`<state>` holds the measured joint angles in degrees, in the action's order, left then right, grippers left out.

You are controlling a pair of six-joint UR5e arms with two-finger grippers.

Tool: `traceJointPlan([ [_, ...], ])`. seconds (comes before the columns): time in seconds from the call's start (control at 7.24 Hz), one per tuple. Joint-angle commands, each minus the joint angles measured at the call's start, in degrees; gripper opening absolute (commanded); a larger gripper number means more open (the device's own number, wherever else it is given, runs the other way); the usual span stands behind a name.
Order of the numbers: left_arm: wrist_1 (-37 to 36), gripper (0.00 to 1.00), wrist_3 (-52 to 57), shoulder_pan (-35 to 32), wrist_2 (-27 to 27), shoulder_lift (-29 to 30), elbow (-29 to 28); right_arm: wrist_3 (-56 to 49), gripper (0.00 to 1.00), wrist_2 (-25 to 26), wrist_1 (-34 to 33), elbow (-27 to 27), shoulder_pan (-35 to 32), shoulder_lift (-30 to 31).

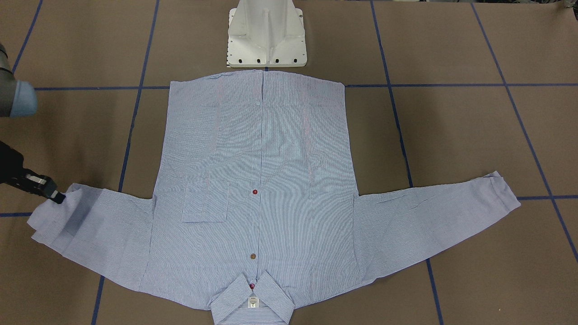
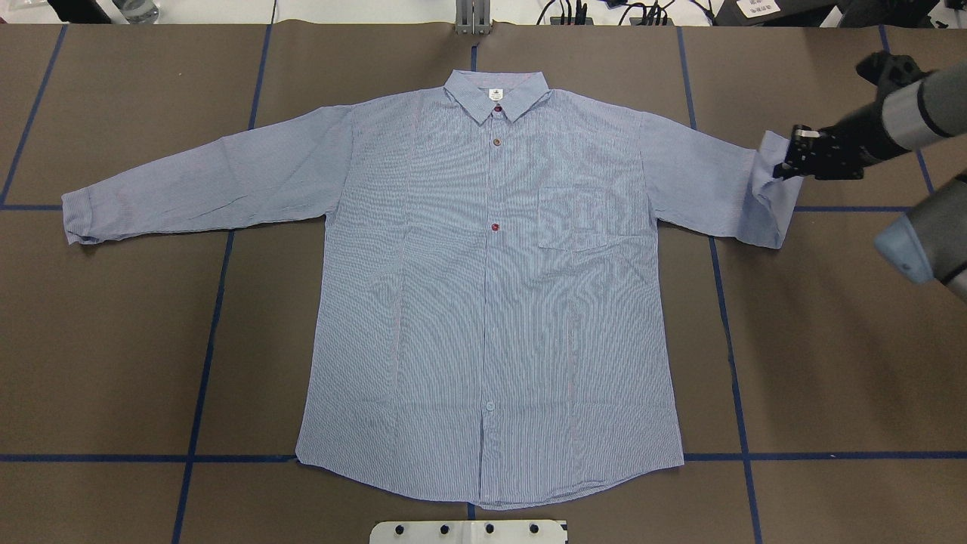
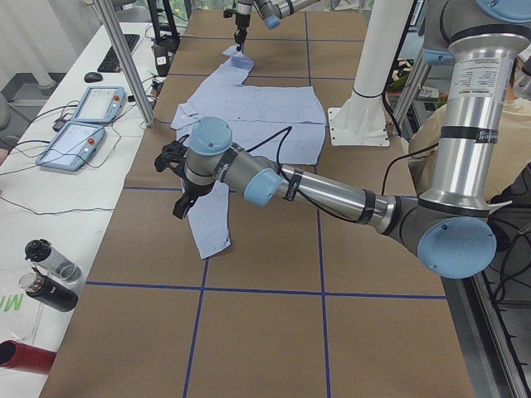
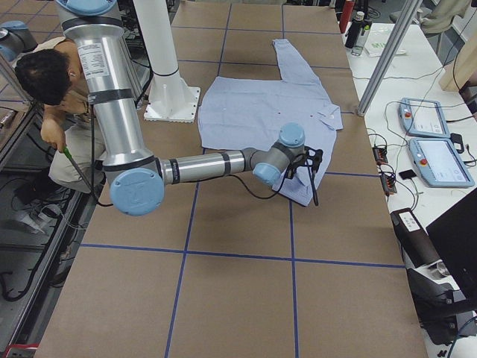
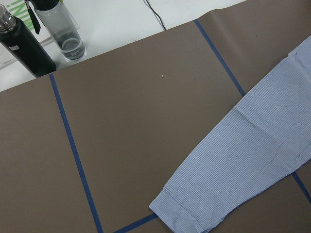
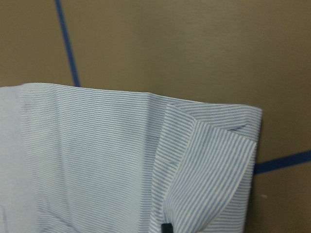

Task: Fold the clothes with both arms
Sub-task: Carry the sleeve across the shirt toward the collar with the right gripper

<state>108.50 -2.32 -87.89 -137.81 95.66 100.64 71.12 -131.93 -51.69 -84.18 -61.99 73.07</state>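
Robotics lab: brown paper-covered bench (image 2: 113,340) gridded with blue tape (image 2: 113,458), white bolted pedestal (image 1: 266,36), two teach pendants (image 4: 443,160) alongside, aluminium frame posts (image 4: 387,56), loose cables (image 2: 578,11).

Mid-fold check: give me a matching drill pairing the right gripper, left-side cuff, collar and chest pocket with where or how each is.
Things: 1 right gripper; 2 left-side cuff; 3 collar; 4 chest pocket.
States: a lying flat on the table; b end farthest from the base; c shirt front, robot's right half; d pinching the raised cuff.
Pairs: 1-d; 2-a; 3-b; 4-c.
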Motion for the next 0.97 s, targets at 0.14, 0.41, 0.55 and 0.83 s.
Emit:
traceJointPlan([
  [0.14, 0.0, 1.0, 0.0, 0.0, 0.0, 0.0, 0.1, 7.6, 0.0, 11.6, -17.5, 0.8, 12.5, -19.8],
  [0.41, 0.0, 1.0, 0.0, 0.0, 0.1, 0.0, -0.1, 14.8, 0.0, 16.5, -17.9, 6.4, 16.8, -30.0],
  [0.55, 0.0, 1.0, 0.0, 0.0, 0.2, -0.1, -0.1, 17.2, 0.0, 19.7, -17.8, 9.6, 18.9, -33.6],
  [0.83, 0.0, 1.0, 0.0, 0.0, 0.2, -0.1, -0.1, 17.7, 0.0, 23.6, -17.7, 13.4, 20.9, -37.4],
])
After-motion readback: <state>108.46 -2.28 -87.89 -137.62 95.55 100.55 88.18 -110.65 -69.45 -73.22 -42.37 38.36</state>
